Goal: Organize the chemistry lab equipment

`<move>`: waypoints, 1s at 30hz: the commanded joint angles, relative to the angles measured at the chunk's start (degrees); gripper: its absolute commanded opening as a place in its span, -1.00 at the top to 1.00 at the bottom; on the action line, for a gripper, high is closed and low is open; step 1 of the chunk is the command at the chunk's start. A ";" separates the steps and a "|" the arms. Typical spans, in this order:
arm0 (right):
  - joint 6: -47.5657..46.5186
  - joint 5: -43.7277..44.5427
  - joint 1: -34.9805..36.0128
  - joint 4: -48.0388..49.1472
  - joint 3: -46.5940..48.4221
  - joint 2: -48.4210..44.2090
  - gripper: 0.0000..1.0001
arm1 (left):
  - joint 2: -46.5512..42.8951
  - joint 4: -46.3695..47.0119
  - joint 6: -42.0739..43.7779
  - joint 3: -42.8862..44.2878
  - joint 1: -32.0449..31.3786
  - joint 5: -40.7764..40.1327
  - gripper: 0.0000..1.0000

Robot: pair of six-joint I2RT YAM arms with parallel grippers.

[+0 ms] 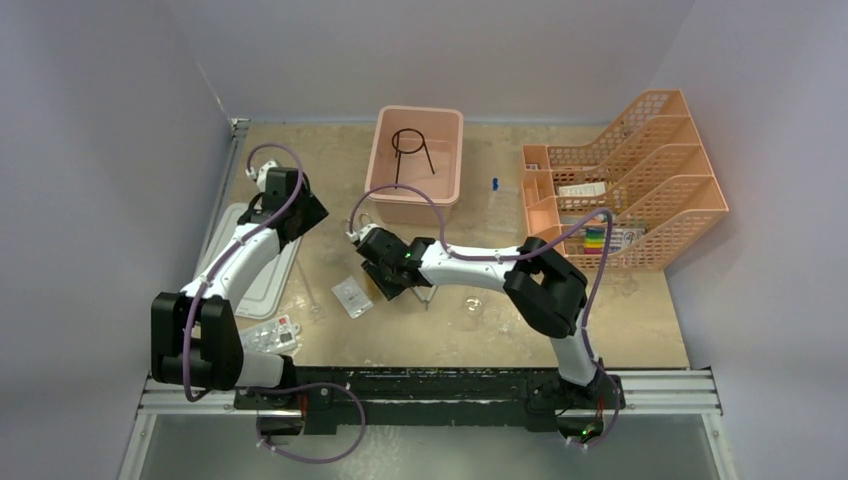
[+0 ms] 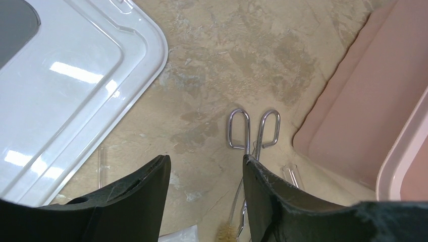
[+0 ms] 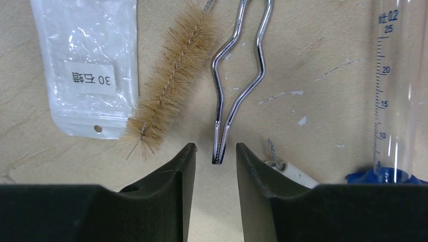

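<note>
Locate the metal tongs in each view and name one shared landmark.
Top external: metal tongs mostly hidden under the right wrist; loops peek out below the pink tub.
Left wrist: handle loops at centre, left of the tub.
Right wrist: tips at centre, between the fingers.
Landmark: bristle brush beside them, both wrist views.
</note>
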 commanded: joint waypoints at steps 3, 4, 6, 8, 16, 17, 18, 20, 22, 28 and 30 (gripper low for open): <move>0.38 -0.74 0.14 -1.63 2.91 1.65 0.25 | -2.25 0.10 0.70 -0.19 0.57 -0.33 -0.08; 0.42 -0.68 0.11 -1.75 2.98 1.93 0.27 | -2.36 0.16 0.70 -0.22 0.61 -0.27 -0.09; 0.68 -0.16 0.10 -1.85 2.91 2.35 0.29 | -2.53 0.02 0.70 -0.24 0.60 -0.18 -0.09; 0.65 0.59 0.09 -1.66 2.73 2.73 0.32 | -2.67 -0.06 0.79 -0.19 0.66 -0.18 -0.09; 0.15 0.32 0.14 -0.88 1.97 4.03 0.77 | -2.77 -0.75 0.65 0.42 0.64 -0.09 -0.09; 0.16 0.63 0.14 -0.83 1.88 3.88 0.86 | -2.84 -0.95 0.57 0.46 0.69 -0.13 -0.09; 0.26 1.17 0.12 -0.92 1.77 3.67 0.96 | -3.01 -1.11 0.46 0.43 0.70 -0.10 -0.09; 0.32 2.68 0.18 -0.85 1.56 2.66 1.00 | -3.33 -1.58 0.01 0.23 0.70 0.11 -0.09; -0.14 3.64 0.09 -0.09 0.79 1.13 1.00 | -3.88 -1.68 -0.76 -0.42 0.70 0.73 -0.09; -1.15 5.93 0.04 0.74 0.20 -2.94 1.00 | -4.99 -1.56 -2.25 -1.48 0.70 2.81 -0.11; -1.35 6.10 -0.03 1.18 0.11 -4.44 1.00 | -5.11 -1.26 -2.83 -1.64 0.70 4.12 -0.17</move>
